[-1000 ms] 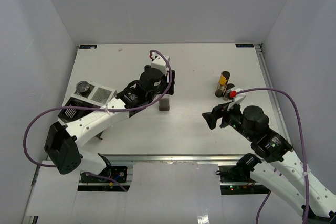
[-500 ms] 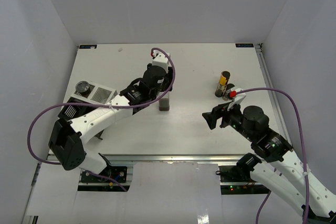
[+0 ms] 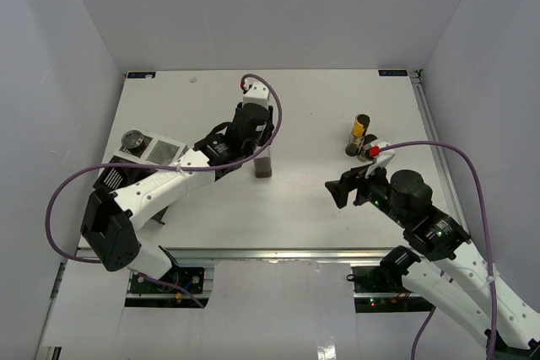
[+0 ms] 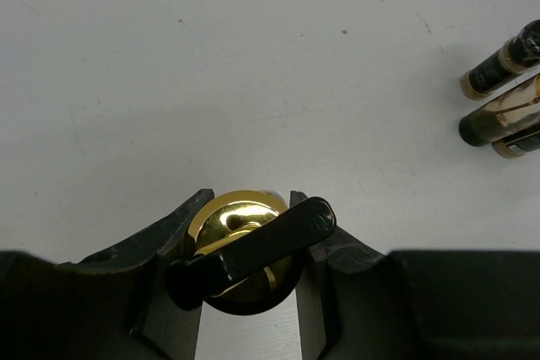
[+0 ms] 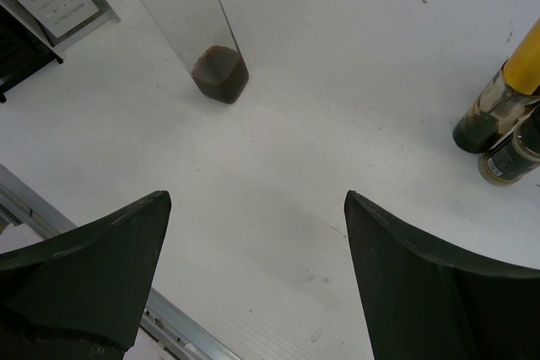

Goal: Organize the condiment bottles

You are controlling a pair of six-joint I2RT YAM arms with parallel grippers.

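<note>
The tall clear square bottle [image 3: 264, 167] stands upright mid-table, its dark bottom [image 5: 219, 73] showing in the right wrist view. My left gripper [image 3: 258, 142] sits over it, shut on its gold cap [image 4: 221, 212], with one finger on each side and a black lever [image 4: 253, 246] across the cap. The slim dark yellow-labelled bottle [image 3: 360, 129] stands at the right with a shorter dark bottle [image 3: 368, 152] beside it. The squat jar with grey lid [image 3: 132, 139] sits in the rack. My right gripper [image 3: 344, 190] hangs open and empty, near the front of the dark bottles [image 5: 504, 103].
The black-and-white compartmented rack [image 3: 152, 156] lies at the left edge, under the left arm. A metal rail [image 3: 278, 253] runs along the table's near edge. Purple cables loop from both arms. Walls enclose the table on three sides.
</note>
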